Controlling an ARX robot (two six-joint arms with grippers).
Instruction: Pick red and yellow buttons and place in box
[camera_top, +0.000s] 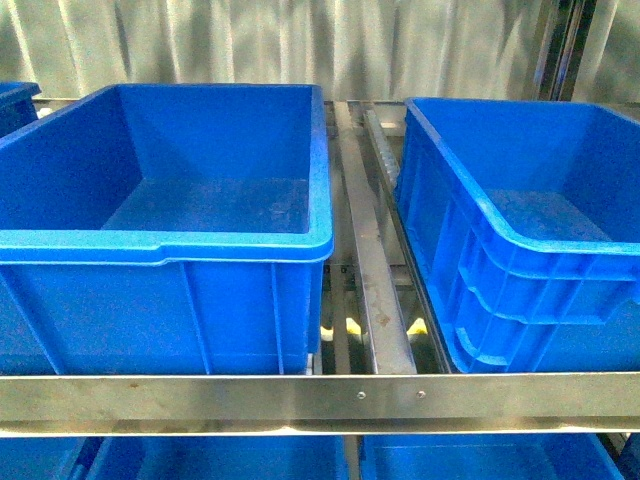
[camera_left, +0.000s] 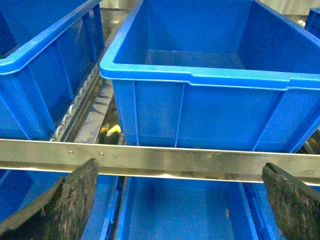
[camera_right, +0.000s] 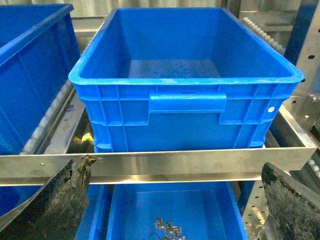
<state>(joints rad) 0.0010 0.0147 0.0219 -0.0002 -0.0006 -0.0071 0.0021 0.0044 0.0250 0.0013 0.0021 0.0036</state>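
Front view shows two big blue boxes side by side on a metal rack shelf. The left box (camera_top: 165, 245) sits straight, and what shows of its floor is bare. The right box (camera_top: 500, 290) sits turned a little, near the left one but apart from it. Between them run steel rails (camera_top: 375, 290) with small rollers. A flat steel bar (camera_top: 300, 398) crosses the front of the shelf, and more blue plastic shows under it. The corner of a third box (camera_top: 15, 100) is at the far left. A pale wrinkled curtain (camera_top: 300, 40) hangs behind the rack.

The red and yellow buttons do not show in any view, so I cannot tell where they are. Something small and yellow (camera_top: 352, 325) lies low between the rails, too small to name.

On the left wrist view the left hand (camera_left: 179, 165) is wide open, with both dark, worn fingers (camera_left: 70, 200) far apart and nothing between them. It hangs in front of the steel bar, above a lower box (camera_left: 185, 210).

On the right wrist view the right hand (camera_right: 174, 164) is also wide open and holds nothing. It faces the right box, and under it a second lower box (camera_right: 150, 205) has a few small grey metal parts (camera_right: 167, 231) on its floor.
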